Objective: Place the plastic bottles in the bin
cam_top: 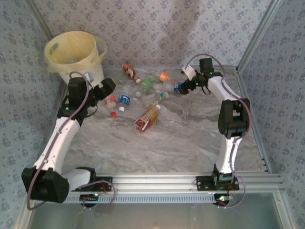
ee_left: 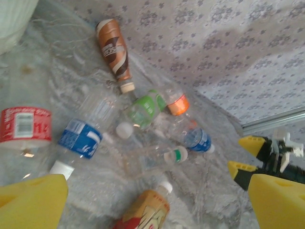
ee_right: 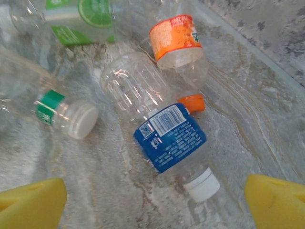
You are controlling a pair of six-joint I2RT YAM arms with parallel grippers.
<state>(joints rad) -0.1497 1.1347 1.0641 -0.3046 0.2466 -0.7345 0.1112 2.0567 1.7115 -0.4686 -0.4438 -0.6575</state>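
Labels all over, and not one word sharp enough to read!
Right wrist view: the blue-label bottle flashes a barcode beside a block of white small print, too fine to make out. Farther off, the orange-label bottle carries blurred white lettering, and the green-label bottle shows a lime-slice picture. Left wrist view, at the left: the red-label bottle has a barcode and unreadable white lettering.
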